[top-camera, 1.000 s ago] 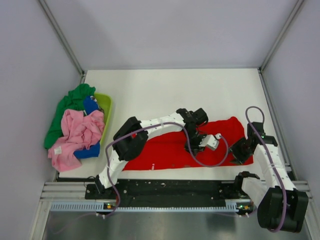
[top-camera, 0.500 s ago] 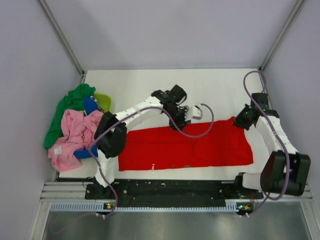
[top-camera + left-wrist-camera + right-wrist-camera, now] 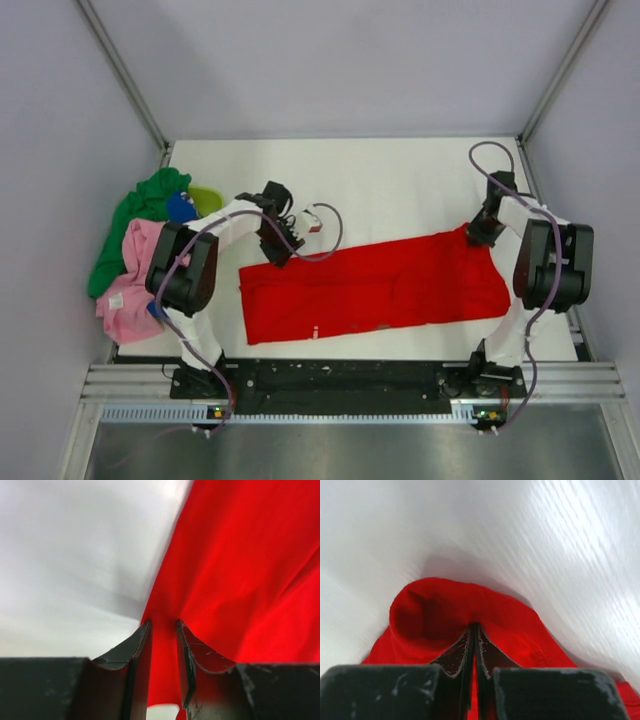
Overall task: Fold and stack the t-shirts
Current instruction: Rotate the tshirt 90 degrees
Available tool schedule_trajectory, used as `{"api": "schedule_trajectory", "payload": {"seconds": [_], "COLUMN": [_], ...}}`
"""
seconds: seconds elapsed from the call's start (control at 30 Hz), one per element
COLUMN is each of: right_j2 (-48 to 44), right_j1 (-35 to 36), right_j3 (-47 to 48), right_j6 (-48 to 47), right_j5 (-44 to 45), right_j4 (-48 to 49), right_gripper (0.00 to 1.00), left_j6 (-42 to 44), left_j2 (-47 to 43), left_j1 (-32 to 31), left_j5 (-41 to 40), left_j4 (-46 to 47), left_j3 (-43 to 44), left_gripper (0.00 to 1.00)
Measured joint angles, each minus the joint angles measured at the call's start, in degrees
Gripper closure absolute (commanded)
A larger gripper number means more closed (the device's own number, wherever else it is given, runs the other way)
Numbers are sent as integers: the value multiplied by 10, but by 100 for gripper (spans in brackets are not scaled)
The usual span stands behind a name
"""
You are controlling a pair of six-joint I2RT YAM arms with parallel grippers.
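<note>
The red t-shirt (image 3: 380, 290) lies as one long band across the table, its right end a little farther back than its left. My left gripper (image 3: 275, 252) is at its far left corner, and in the left wrist view the jaws (image 3: 163, 625) are part open over a pulled ridge of red cloth (image 3: 240, 570). At the far right corner, my right gripper (image 3: 477, 235) is shut on a bunched hem of the red t-shirt (image 3: 435, 610), fingertips together (image 3: 474, 626). The pink t-shirt (image 3: 140, 265), green t-shirt (image 3: 135, 210) and blue t-shirt (image 3: 180, 208) are heaped at the left.
The heap sits on a lime-green basket (image 3: 207, 197) at the table's left edge. White table (image 3: 390, 185) stretches behind the red band. Grey walls close in on three sides, and the right arm stands close to the right wall.
The left gripper went from the shirt's middle to its far left corner. The right gripper moved back to the far right corner and shut on the cloth. The band now lies slanted.
</note>
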Motion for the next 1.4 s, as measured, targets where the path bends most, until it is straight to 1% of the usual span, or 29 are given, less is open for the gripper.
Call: {"api": "schedule_trajectory", "payload": {"seconds": [0.13, 0.2, 0.33, 0.4, 0.43, 0.5, 0.53, 0.6, 0.7, 0.83, 0.93, 1.0, 1.03, 1.1, 1.17, 1.3, 1.4], "right_j2": [70, 108, 167, 176, 176, 169, 162, 134, 66, -23, -25, -3, 10, 40, 84, 217, 306], "right_j1": [0, 0, 1, 5, 6, 9, 11, 14, 17, 19, 19, 18, 17, 17, 17, 32, 52], "right_j3": [93, 147, 241, 270, 282, 297, 297, 280, 214, 80, 19, 8, 19, 57, 118, 317, 462], "right_j6": [-8, -16, -40, -52, -59, -68, -69, -69, -60, -38, -28, -23, -23, -23, -23, -22, -30], "right_j5": [24, 26, 20, 22, 24, 27, 28, 29, 24, 8, 1, 0, -2, -5, -12, -42, -53], "right_j4": [-12, -19, -26, -31, -38, -42, -42, -44, -44, -42, -43, -51, -58, -69, -88, -118, -108], "right_gripper": [100, 100, 100, 100, 100, 100, 100, 100, 100, 100, 100, 100, 100, 100, 100, 100, 100], "left_j6": [0, 3, 13, 20, 23, 26, 27, 28, 32, 37, 46, 52, 54, 59, 63, 67, 75], "left_j2": [-27, -45, -86, -113, -125, -141, -145, -143, -118, -86, -88, -90, -93, -113, -131, -161, -189], "left_j1": [51, 63, 67, 67, 66, 62, 59, 49, 29, 12, 7, 2, 0, -3, -4, -11, -23], "left_j5": [-23, -36, -42, -34, -29, -21, -17, -10, -8, -8, -8, -10, -12, -14, -13, 6, 28], "left_j4": [5, 2, -19, -31, -37, -45, -48, -48, -47, -39, -38, -37, -38, -31, -28, -38, -77], "left_j3": [-45, -57, -66, -66, -65, -65, -63, -60, -56, -68, -99, -127, -137, -159, -179, -201, -206], "left_gripper": [68, 67, 67, 68, 69, 74, 79, 85, 87, 87, 87, 87, 86, 84, 82, 77, 75]}}
